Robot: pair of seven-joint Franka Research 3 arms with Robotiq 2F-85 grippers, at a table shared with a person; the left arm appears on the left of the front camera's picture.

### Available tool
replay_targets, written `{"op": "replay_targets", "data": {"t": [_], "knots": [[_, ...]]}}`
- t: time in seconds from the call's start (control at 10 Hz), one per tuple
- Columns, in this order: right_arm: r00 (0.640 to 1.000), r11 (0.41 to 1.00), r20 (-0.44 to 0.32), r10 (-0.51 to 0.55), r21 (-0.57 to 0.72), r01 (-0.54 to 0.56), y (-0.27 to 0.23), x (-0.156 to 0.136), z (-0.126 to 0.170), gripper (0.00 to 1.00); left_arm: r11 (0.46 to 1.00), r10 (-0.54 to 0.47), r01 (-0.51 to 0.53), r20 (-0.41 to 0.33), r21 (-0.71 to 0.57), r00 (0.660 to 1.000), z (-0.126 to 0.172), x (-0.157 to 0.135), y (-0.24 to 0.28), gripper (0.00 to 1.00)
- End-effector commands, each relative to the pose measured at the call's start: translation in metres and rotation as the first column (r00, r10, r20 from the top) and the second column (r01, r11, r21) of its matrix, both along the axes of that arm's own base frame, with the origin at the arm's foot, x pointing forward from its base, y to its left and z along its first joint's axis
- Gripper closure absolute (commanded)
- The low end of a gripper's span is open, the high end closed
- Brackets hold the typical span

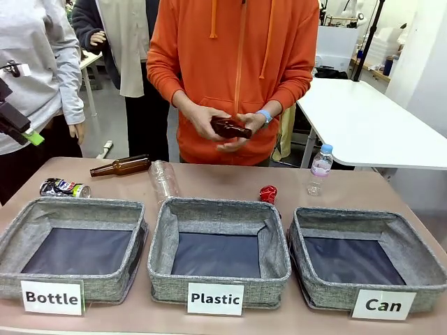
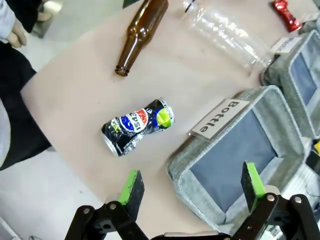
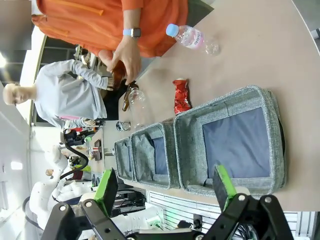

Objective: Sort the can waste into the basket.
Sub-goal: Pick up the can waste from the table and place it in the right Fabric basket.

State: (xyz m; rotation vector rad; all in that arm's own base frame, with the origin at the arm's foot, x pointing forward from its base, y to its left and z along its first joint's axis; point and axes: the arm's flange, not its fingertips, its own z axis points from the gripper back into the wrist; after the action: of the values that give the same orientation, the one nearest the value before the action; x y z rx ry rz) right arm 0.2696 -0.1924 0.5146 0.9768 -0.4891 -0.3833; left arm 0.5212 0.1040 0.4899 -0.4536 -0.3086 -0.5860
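Two pieces of can waste lie on the table. The dark printed can [image 1: 64, 188] lies at the far left behind the "Bottle" basket; in the left wrist view the same can [image 2: 138, 126] lies ahead of my open, empty left gripper [image 2: 191, 172]. The red crushed can [image 1: 268, 194] sits behind the right end of the middle basket, and also shows as the red can [image 3: 181, 96] in the right wrist view. The "Can" basket [image 1: 349, 218] stands at the right, empty. My open right gripper [image 3: 165, 172] is clear of the baskets [image 3: 190, 145]. The left gripper [image 1: 28, 134] hangs above the table's left edge.
A person in orange holds a brown bottle [image 1: 230, 128] at the far side. A brown bottle [image 1: 122, 166], a clear bottle lying down [image 1: 163, 180] and an upright water bottle [image 1: 320, 169] are on the table. The "Bottle" basket [image 1: 70, 209] and "Plastic" basket [image 1: 216, 206] are empty.
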Motion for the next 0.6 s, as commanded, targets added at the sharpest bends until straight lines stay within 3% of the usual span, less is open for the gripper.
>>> {"op": "replay_targets", "data": {"t": [0.0, 0.2, 0.3, 0.4, 0.5], "knots": [[0.999, 1.000, 0.038, 0.008, 0.012, -0.008, -0.002, 0.002, 0.000, 0.00, 1.000, -0.003, 0.003, -0.007, -0.008, 1.000, 0.002, -0.004, 0.003, 0.00], [0.999, 1.000, 0.038, 0.008, 0.012, -0.008, -0.002, 0.002, 0.000, 0.00, 1.000, 0.004, -0.004, -0.002, -0.001, 1.000, 0.000, -0.001, 0.003, 0.00], [0.999, 1.000, 0.038, 0.008, 0.012, -0.008, -0.002, 0.002, 0.000, 0.00, 0.962, -0.273, 0.273, 0.079, 0.006, 0.959, -0.002, -0.004, 0.001, 0.00], [0.999, 1.000, 0.038, 0.008, 0.012, -0.008, -0.002, 0.002, 0.000, 0.00, 0.898, -0.428, 0.437, 0.132, -0.048, 0.894, 0.003, -0.025, 0.036, 0.00], [0.999, 1.000, 0.038, 0.008, 0.012, -0.008, -0.002, 0.002, 0.000, 0.00, 0.878, -0.454, 0.468, 0.131, -0.104, 0.881, 0.011, -0.056, 0.087, 0.00]]}}
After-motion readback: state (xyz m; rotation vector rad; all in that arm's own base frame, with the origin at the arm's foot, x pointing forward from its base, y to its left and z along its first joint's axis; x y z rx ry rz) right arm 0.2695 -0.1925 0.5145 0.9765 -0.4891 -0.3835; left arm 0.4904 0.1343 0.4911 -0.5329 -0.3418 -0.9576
